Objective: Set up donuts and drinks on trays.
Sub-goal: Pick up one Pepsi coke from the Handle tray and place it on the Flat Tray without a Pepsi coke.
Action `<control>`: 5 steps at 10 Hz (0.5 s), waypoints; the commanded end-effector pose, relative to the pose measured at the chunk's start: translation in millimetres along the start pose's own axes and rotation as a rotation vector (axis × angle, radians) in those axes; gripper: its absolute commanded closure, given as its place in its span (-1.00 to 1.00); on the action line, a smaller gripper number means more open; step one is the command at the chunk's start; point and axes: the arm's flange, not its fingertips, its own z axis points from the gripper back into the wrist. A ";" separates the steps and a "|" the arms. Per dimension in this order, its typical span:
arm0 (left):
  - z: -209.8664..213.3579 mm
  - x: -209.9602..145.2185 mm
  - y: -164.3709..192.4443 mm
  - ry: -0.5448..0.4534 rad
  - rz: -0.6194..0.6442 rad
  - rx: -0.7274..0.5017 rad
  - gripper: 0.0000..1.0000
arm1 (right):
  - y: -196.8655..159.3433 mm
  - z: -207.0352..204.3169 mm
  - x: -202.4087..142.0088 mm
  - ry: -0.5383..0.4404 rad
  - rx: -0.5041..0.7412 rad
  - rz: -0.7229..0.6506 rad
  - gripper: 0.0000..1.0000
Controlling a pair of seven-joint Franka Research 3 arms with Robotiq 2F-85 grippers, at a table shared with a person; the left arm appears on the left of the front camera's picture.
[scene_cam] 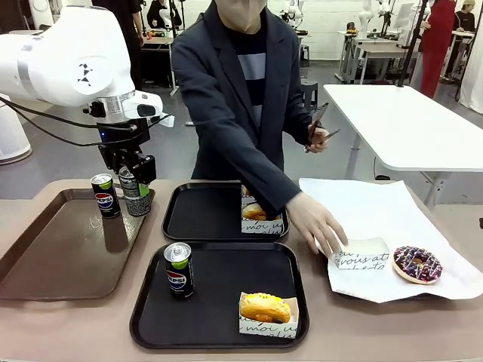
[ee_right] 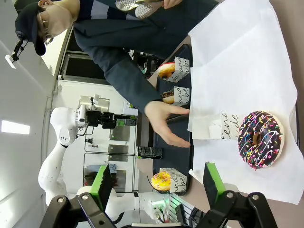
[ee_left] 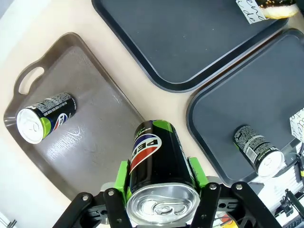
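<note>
Beige table [scene_cam: 362,324], person at far side. Left gripper [ee_left: 159,175] clamped on Pepsi can [ee_left: 154,154] at brown tray [scene_cam: 60,249] right edge. Right gripper [ee_right: 157,183] spread, holding nothing. Near black tray [scene_cam: 226,290] carries second can [scene_cam: 179,270] and yellow donut [scene_cam: 264,307]. Sprinkled donut [scene_cam: 417,264] on white paper [scene_cam: 377,211].

Near tray [scene_cam: 226,290], black, near-square, with rounded corners: upright Pepsi can [scene_cam: 179,270] on its left half; yellow-glazed donut [scene_cam: 265,308], paper-sleeved, in its right front corner. Just behind it, matching far tray [scene_cam: 200,215] with sleeved donuts [scene_cam: 256,211] at its right edge. Behind and left of the near tray, standing Pepsi can [scene_cam: 105,195] and held Pepsi can [scene_cam: 136,197], clamped upright in the left gripper [ee_left: 159,173]. To its right, sprinkled chocolate donut [scene_cam: 417,264], unsleeved.
</note>
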 end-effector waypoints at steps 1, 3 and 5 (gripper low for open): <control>5.6 -2.5 -1.2 -0.011 -0.012 -0.013 -0.18 | 0.0 -0.5 0.6 0.000 0.011 0.006 -1.00; 5.6 -2.5 -1.2 -0.011 -0.012 -0.013 -0.18 | 0.0 -0.5 0.6 0.000 0.011 0.006 -1.00; 5.6 -2.5 -1.2 -0.011 -0.012 -0.013 -0.18 | 0.0 -0.5 0.6 0.000 0.011 0.006 -1.00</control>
